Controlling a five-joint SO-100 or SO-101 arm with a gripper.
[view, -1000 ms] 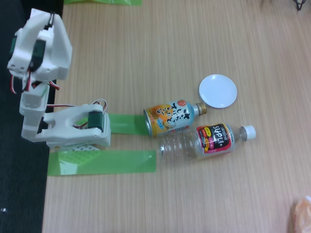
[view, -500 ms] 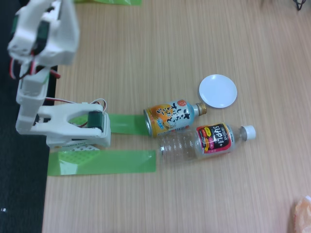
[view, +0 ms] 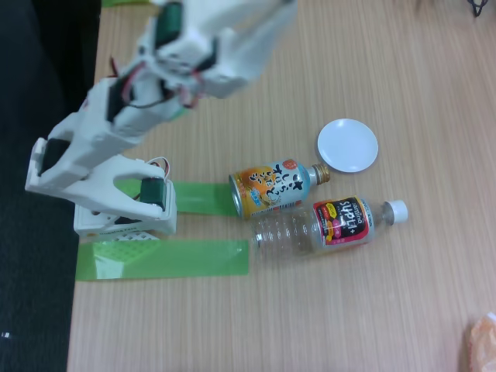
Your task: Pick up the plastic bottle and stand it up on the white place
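Observation:
The plastic bottle [view: 329, 225] lies on its side on the wooden table, its white cap pointing right and its red, black and yellow label near the neck. The white place [view: 347, 145] is a small round plate just above and right of it, with nothing on it. My white arm reaches from its base at the left up toward the top edge. The gripper [view: 277, 11] is motion-blurred there, high above and left of the plate and far from the bottle. I cannot make out how its jaws stand.
An orange and light-blue bottle-can [view: 275, 188] with a gold cap lies right beside the plastic bottle, on its upper side. Green tape strips [view: 167, 259] run along the table near the arm base [view: 124, 213]. An orange object [view: 482, 341] sits at the bottom right corner.
The arm has unfolded from its tucked pose at the left and swung up and to the right, toward the top of the view. Bottle, can and plate have not moved.

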